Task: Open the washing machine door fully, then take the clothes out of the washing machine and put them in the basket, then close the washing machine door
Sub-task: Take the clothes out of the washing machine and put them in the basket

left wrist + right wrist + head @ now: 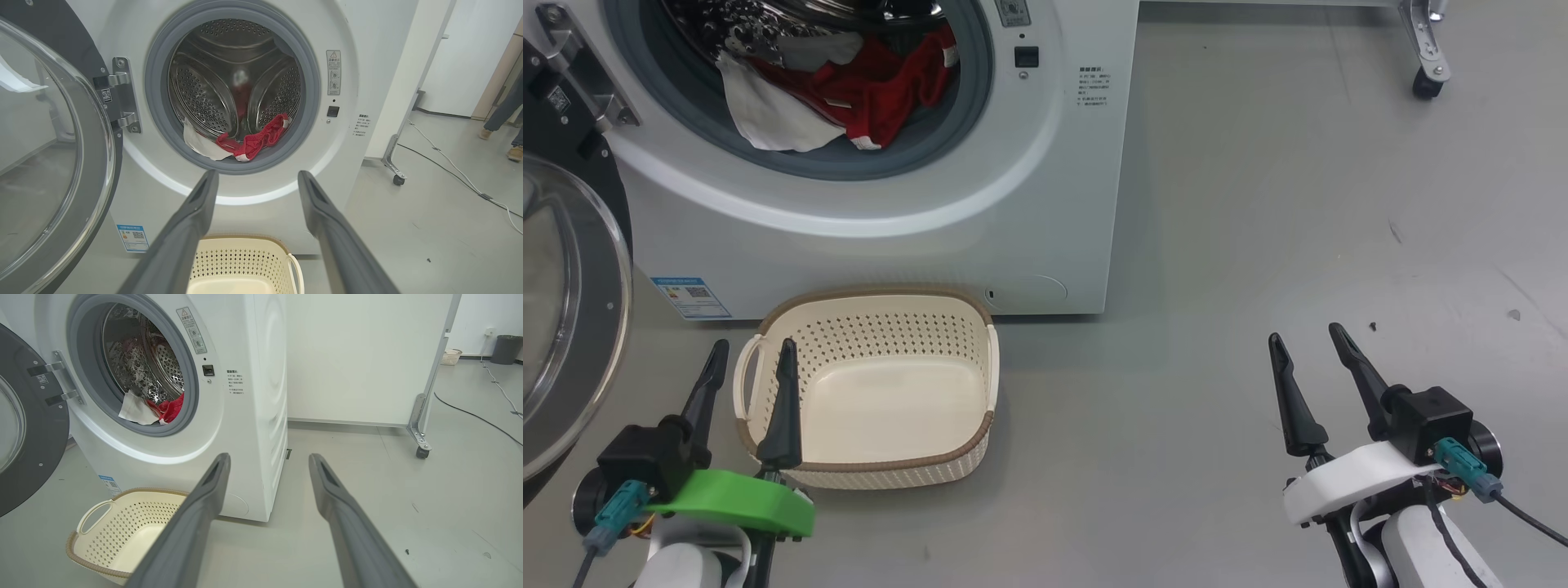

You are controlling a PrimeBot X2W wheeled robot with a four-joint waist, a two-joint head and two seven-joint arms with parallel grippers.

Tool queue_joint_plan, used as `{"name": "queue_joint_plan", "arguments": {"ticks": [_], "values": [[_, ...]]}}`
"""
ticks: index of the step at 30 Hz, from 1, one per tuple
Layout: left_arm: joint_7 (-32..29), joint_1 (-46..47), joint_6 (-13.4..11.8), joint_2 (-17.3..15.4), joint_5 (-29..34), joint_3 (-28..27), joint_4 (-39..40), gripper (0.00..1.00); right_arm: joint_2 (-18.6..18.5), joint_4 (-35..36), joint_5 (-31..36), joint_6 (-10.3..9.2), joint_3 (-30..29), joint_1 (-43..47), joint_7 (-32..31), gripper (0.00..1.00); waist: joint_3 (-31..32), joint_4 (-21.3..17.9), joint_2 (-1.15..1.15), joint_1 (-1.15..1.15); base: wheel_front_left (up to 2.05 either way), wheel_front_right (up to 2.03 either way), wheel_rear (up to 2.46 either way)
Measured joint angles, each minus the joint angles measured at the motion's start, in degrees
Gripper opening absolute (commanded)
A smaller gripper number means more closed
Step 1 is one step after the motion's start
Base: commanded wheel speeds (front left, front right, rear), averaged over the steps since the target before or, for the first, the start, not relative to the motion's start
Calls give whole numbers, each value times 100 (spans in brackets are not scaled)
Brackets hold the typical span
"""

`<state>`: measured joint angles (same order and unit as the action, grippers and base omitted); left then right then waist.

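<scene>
Across grey floor, found basket parked at six o'clock of washer mouth, ready to catch clothes heaped at its lip. Found door flung wide at nine o'clock, leaving reach clear. Saw left hand and right hand spread, empty, low.

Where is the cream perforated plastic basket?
Head view, lower left: the basket sits on the floor before the white front-loading washing machine, under its drum opening, beside the left gripper.
</scene>
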<state>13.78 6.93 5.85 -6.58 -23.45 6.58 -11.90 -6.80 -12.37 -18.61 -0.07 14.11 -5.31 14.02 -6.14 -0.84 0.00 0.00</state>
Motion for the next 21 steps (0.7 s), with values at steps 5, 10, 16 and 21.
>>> {"name": "queue_joint_plan", "arguments": {"ticks": [5,10,16,21], "values": [[0,-8,-1,0,-2,-9,-1,100,0,0,12,0,0,0,0,100,-4,30,0,0,116,-134,18],[42,-12,-70,-35,53,-52,-2,100,2,-3,11,0,-2,1,0,100,-23,57,0,0,126,-140,14],[42,-12,-76,-33,53,-23,-1,100,10,-3,11,0,-20,1,0,100,-45,74,0,0,111,-111,0],[42,-13,-75,-33,53,24,-1,100,25,-3,12,0,-23,1,0,100,-57,74,0,0,89,-89,0]]}}
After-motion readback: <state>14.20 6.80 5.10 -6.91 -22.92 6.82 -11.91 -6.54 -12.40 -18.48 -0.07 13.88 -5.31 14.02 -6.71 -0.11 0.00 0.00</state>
